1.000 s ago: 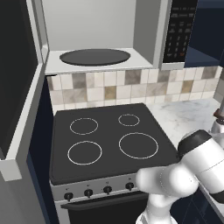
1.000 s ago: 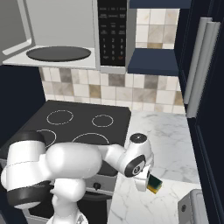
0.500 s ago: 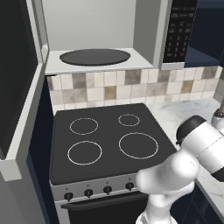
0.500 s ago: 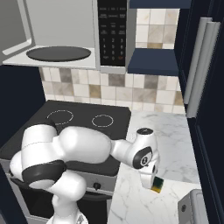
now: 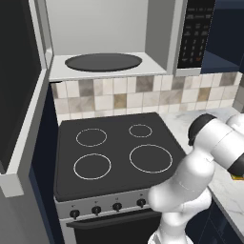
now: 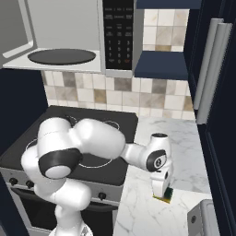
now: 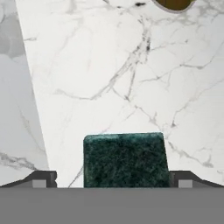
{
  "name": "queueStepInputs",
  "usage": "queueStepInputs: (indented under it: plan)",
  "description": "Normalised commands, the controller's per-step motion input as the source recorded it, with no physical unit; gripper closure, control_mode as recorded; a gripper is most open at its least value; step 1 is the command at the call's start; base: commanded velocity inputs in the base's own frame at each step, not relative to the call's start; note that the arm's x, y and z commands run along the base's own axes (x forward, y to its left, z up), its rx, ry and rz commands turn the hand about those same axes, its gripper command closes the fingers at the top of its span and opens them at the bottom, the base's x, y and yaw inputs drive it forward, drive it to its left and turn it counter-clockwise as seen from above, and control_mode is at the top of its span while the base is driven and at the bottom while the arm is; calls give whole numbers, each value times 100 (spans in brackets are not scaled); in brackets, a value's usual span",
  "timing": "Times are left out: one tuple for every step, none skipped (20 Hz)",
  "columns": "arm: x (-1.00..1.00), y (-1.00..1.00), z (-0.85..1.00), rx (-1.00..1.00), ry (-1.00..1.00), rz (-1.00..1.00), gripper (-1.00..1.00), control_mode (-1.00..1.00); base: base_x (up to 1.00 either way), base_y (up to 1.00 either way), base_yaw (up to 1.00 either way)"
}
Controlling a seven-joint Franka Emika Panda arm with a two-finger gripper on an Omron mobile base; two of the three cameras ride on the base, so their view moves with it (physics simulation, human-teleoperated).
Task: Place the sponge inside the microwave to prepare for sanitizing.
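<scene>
The sponge [image 7: 125, 159] lies flat on the white marble counter [image 7: 109, 65], its dark green scouring side up. My gripper [image 7: 117, 180] is open and straddles it: the right fingertip [image 7: 188, 179] is close against the sponge's edge, while the left stands a little apart. From the right base view, the gripper [image 6: 161, 192] points down at the sponge [image 6: 169, 194] near the counter's front. The microwave [image 5: 102, 45] hangs open above the stove, with its door [image 5: 19, 95] swung left, a dark turntable [image 5: 103, 62] in the pale cavity and a button panel [image 5: 194, 38] on the right.
A black stove [image 5: 114, 152] with white rings sits under the microwave, left of the counter. A tall dark unit with grey handles [image 6: 212, 69] bounds the counter on the right. A grey object [image 6: 205, 221] sits at the counter's near corner. A brown round dish [image 7: 175, 3] lies beyond the sponge.
The arm has swung its elbow forward and the hand has settled lower over the sponge. The jaws have stayed open and the sponge has not moved.
</scene>
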Motion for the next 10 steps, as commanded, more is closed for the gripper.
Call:
queueStepInputs:
  plan:
    - [-13, -6, -23, 15, 16, -5, -100, -100, 0, 0, 0]
    - [-16, 0, -23, 15, 13, -5, -100, -100, 0, 0, 0]
    - [-20, 0, -25, 16, 12, -4, -100, -100, 0, 0, 0]
    - [-22, 0, -25, 18, 12, -4, -100, -100, 0, 0, 0]
    - [-23, 0, -27, 17, 13, -3, -100, -100, 0, 0, 0]
    - [-30, 0, -25, 17, 11, -5, -100, -100, 0, 0, 0]
    - [-23, 0, -27, 17, 9, -5, -100, -100, 0, 0, 0]
    - [-18, 0, -23, 18, 9, -4, -100, -100, 0, 0, 0]
    - [-13, 0, -26, 20, 7, -3, -100, -100, 0, 0, 0]
    - [-3, 0, -25, 21, 7, -3, -100, -100, 0, 0, 0]
